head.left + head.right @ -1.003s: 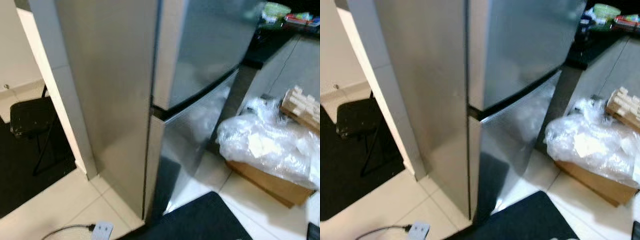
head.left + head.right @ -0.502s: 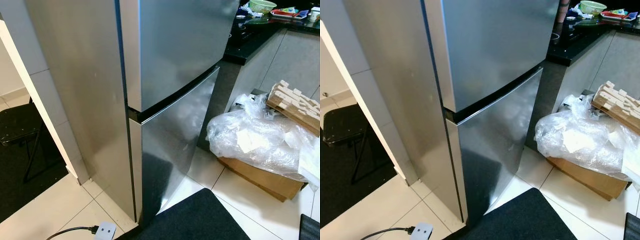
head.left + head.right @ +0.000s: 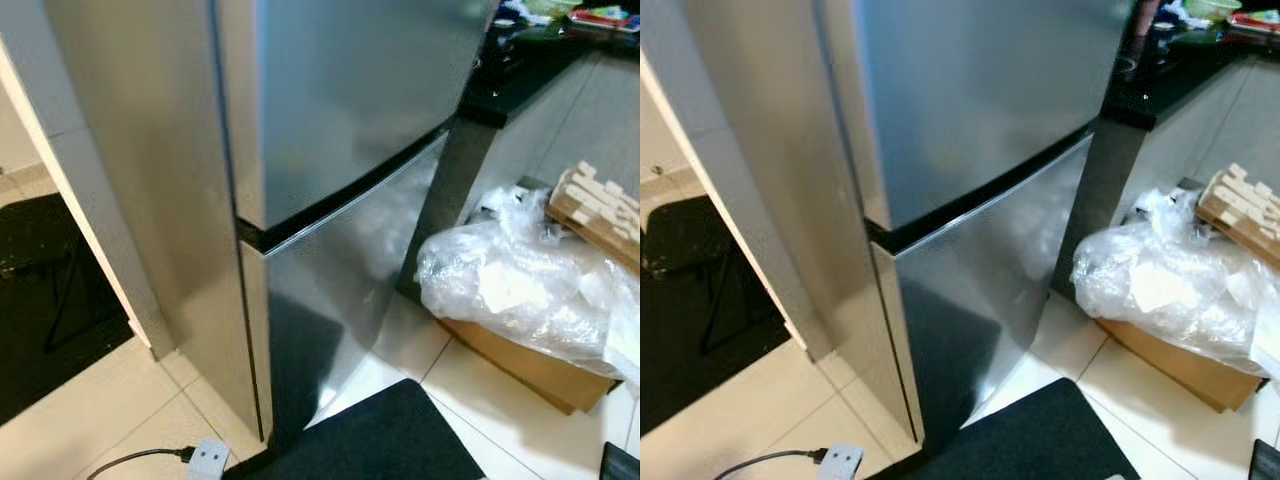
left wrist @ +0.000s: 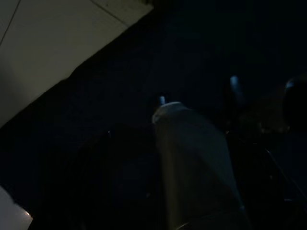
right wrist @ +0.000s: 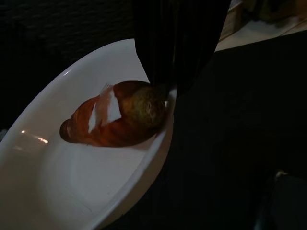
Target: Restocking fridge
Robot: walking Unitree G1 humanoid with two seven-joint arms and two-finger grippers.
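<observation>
Beside fridge (image 3: 340,110): dark mat (image 3: 370,440).

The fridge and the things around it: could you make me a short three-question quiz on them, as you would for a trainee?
1. True or false: both doors of the steel fridge are shut.
2. What lies on the white plate in the right wrist view? A) a carrot B) an apple C) a sandwich
3. Fill in: the clear plastic bag on the floor to the right of the fridge lies on top of a ____ box.

Key: 1 true; 2 A; 3 cardboard.
</observation>
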